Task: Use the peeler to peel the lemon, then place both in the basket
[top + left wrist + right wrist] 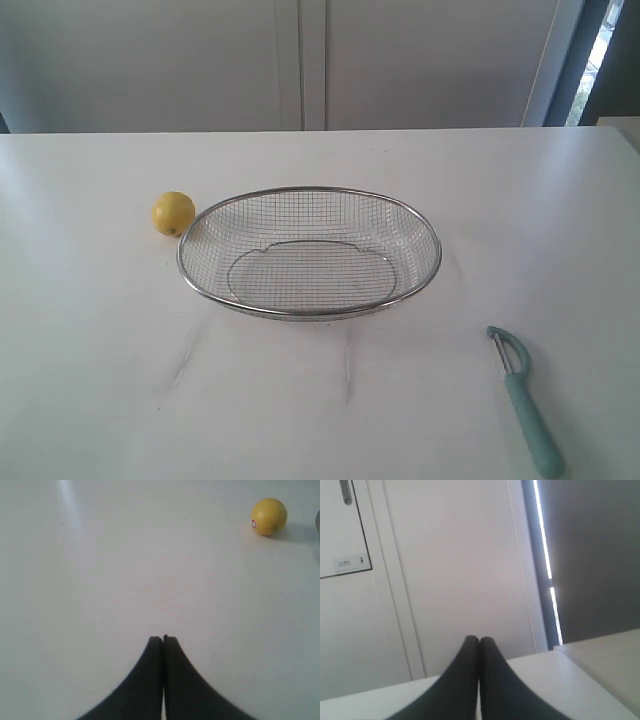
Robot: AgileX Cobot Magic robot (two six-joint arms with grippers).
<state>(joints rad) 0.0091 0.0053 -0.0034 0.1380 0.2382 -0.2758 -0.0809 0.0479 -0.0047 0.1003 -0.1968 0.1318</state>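
Lemon [173, 213]: we see it on the white table [90, 340], just beside the left end of the basket [300, 314] and outside it. We cannot tell if it touches the rim. Its yellow skin looks whole, and it has a small round sticker on it.
Peeler [525, 400]: it lies flat on the table at the front right, well apart from the basket and the lemon. Its metal head points toward the basket.
Basket: we see nothing inside it.
Left claw [163, 639]: its two dark fingers are pressed together and hold nothing. It hangs over bare table, and the lemon is some way ahead of it.
Right claw [479, 639]: its fingers are pressed together too, with nothing between them. Its camera sees a wall, a door and the far table edge, so we think it is tipped up, away from the peeler.
Step in hand: we think this is the very start. Nothing is picked up, and no peel is off.
Next move: we think both claws must open first. The left one should go to the lemon and close on its sides. The right one should tip down, go to the peeler and pinch its green handle.
Take care: the lemon is round and could roll away. The peeler is slim and lies flat, so the claw must come in low.
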